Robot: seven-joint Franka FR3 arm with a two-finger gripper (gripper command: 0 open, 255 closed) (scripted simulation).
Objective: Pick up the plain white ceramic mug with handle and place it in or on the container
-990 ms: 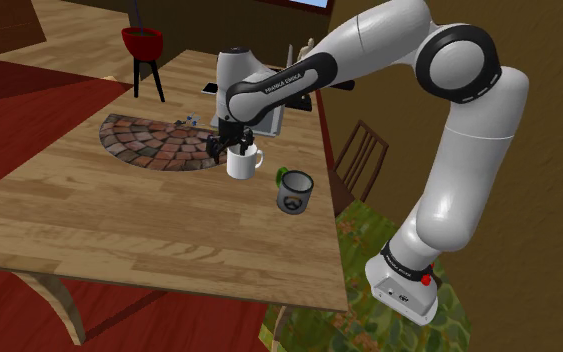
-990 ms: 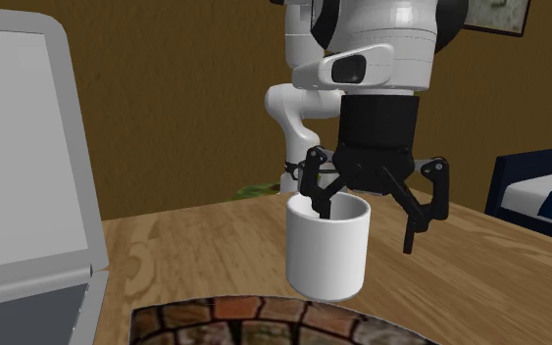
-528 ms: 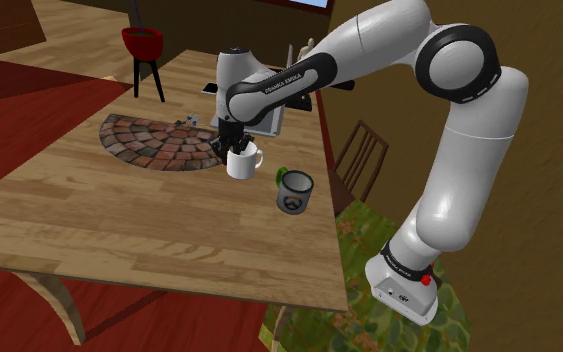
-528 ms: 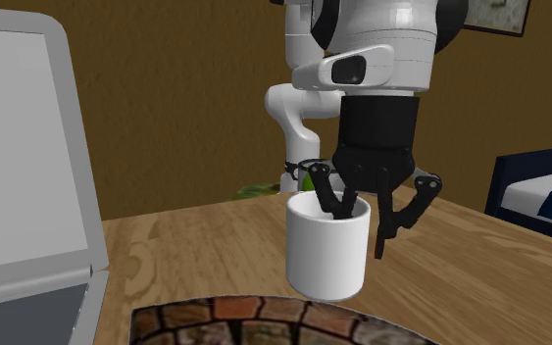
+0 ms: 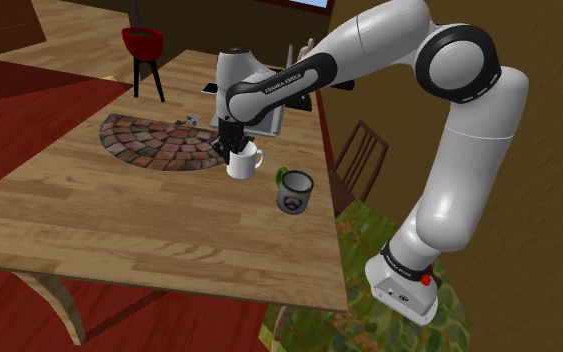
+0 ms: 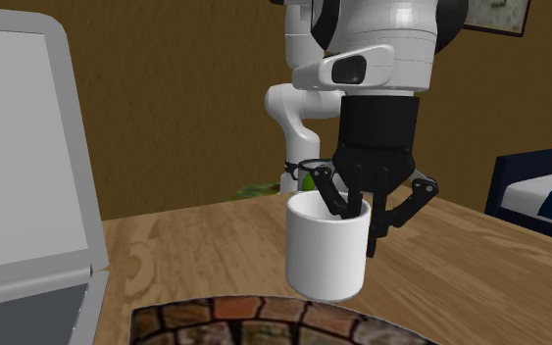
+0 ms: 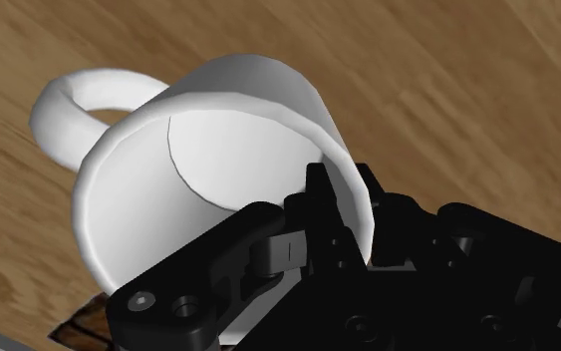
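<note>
In the shoulder view, bare wooden table spreads at the left, then the half-round brick-patterned mat. Just off its right edge the white mug stands upright, handle toward the dark cup near the table's right edge, bare wood between them. The black gripper reaches from above, pinched onto the mug's wall opposite the handle, one finger inside, one outside. In the second exterior view a grey laptop rises well left of the mug.

Grey laptop open on the wooden table — chair beside, red pot beyond.
</note>
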